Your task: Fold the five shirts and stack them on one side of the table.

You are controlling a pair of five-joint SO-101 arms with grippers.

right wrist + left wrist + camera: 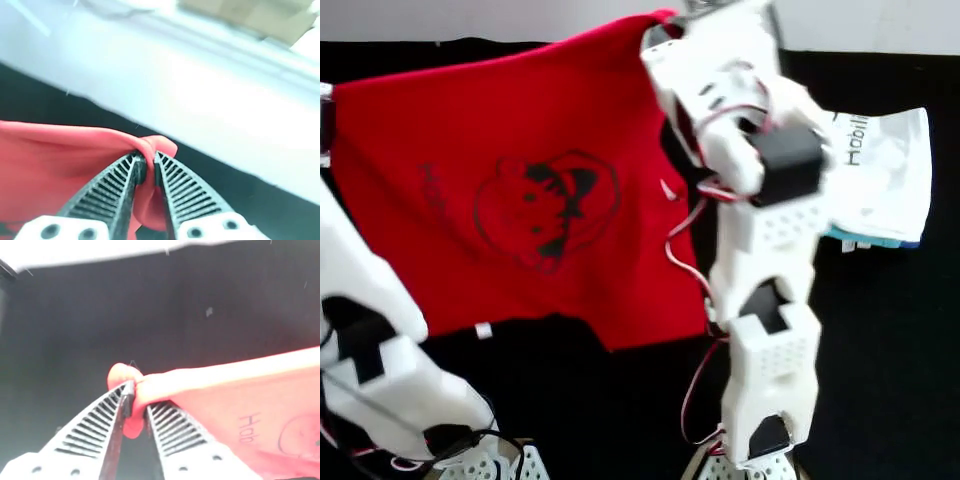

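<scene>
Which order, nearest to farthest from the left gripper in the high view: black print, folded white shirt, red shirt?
1. red shirt: its left corner is pinched in the left gripper.
2. black print: middle of that shirt.
3. folded white shirt: far right side of the table.

red shirt (420, 150) with black cartoon print, black table (880, 340), white folded shirt (892, 175), perhaps blue beneath

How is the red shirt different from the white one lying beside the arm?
The red shirt is spread wide open; the white shirt is folded small. The red shirt is pinched at its edge by the left gripper and the right gripper; the white shirt lies ungripped on the table, over a blue item. Both carry dark print.
</scene>
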